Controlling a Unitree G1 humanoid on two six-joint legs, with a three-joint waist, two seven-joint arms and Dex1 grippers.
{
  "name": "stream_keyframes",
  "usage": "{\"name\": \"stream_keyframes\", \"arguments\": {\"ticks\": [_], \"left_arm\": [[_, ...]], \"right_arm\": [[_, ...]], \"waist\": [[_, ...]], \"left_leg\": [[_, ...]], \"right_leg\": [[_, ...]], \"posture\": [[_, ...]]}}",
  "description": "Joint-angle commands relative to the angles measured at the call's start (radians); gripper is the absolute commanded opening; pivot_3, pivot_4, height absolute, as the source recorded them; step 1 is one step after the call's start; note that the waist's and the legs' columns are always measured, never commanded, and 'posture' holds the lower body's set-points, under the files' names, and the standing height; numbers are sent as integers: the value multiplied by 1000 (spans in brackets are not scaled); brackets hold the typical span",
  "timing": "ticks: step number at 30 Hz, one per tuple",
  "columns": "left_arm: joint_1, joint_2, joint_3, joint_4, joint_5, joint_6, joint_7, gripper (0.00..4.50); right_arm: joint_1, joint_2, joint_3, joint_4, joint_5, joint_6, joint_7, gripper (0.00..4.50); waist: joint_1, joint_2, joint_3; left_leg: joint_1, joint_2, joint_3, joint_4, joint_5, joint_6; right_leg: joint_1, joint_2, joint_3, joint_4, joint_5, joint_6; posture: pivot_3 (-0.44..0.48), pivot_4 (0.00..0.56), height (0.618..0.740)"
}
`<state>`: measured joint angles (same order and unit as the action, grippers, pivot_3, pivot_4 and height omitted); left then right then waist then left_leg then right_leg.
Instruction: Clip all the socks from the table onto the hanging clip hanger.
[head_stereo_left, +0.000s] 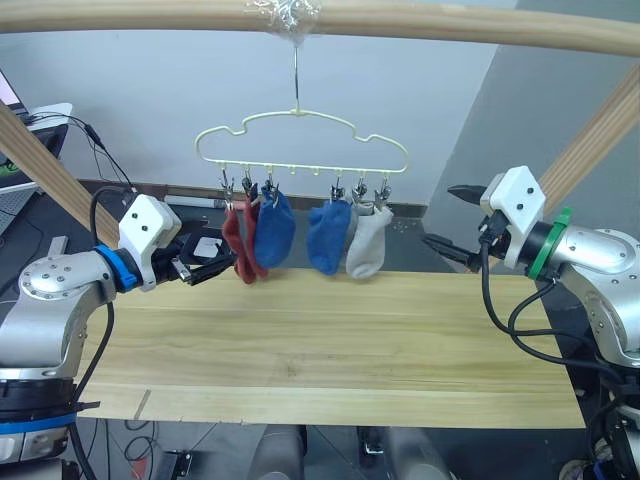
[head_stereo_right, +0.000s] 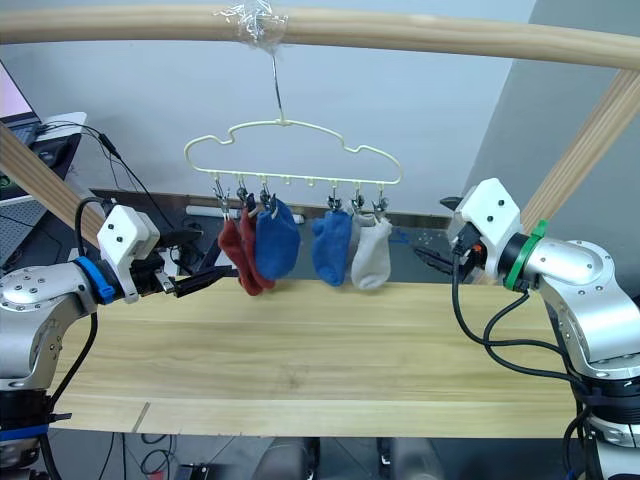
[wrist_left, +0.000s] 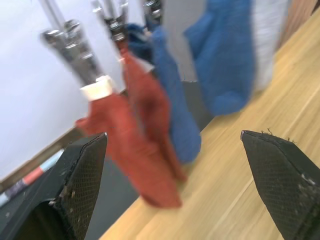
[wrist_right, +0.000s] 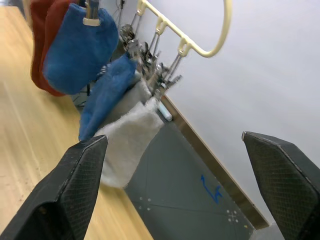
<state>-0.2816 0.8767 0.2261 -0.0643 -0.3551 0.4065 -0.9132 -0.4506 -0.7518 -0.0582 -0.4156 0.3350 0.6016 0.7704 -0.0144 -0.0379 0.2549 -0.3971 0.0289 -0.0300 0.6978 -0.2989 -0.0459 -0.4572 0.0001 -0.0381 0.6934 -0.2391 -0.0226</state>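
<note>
Clip hanger (head_stereo_left: 300, 140): you see it hooked on the round wooden pole (head_stereo_left: 420, 22) above the table's far edge.
Socks: two rust red socks (head_stereo_left: 240, 240) at the hanger's left end, then a blue sock (head_stereo_left: 274, 230), a gap, a second blue sock (head_stereo_left: 328, 236), and light grey socks (head_stereo_left: 368, 244), all clipped and hanging.
Table (head_stereo_left: 330, 350): your light plank top lies bare below the socks.
Left gripper (head_stereo_left: 215, 262): fingers spread wide, holding nothing, tips just beside the red socks.
Right gripper (head_stereo_left: 450, 218): fingers spread wide, holding nothing, well apart from the grey socks.
</note>
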Motion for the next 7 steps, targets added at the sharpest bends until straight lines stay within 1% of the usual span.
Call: {"name": "stream_keyframes", "arguments": {"ticks": [1,4,7], "left_arm": [[21,50,40,-18,38,2,28,4474],[27,56,72,0,17,-4,21,4474],[12,30,95,16,-8,-5,35,4474]], "right_arm": [[16,-31,-41,-26,28,-25,38,4500],[29,-37,-49,-26,38,-30,47,4500],[26,-33,-45,-10,31,-41,39,4500]], "waist": [[5,0,-4],[16,0,-14],[21,1,-26]], "left_leg": [[0,0,0,0,0,0],[0,0,0,0,0,-1],[0,0,0,0,1,-1]], "right_leg": [[0,0,0,0,0,0],[0,0,0,0,2,-4],[0,0,0,0,2,-4]], "posture": [[81,105,692],[84,98,692],[93,88,692]]}}
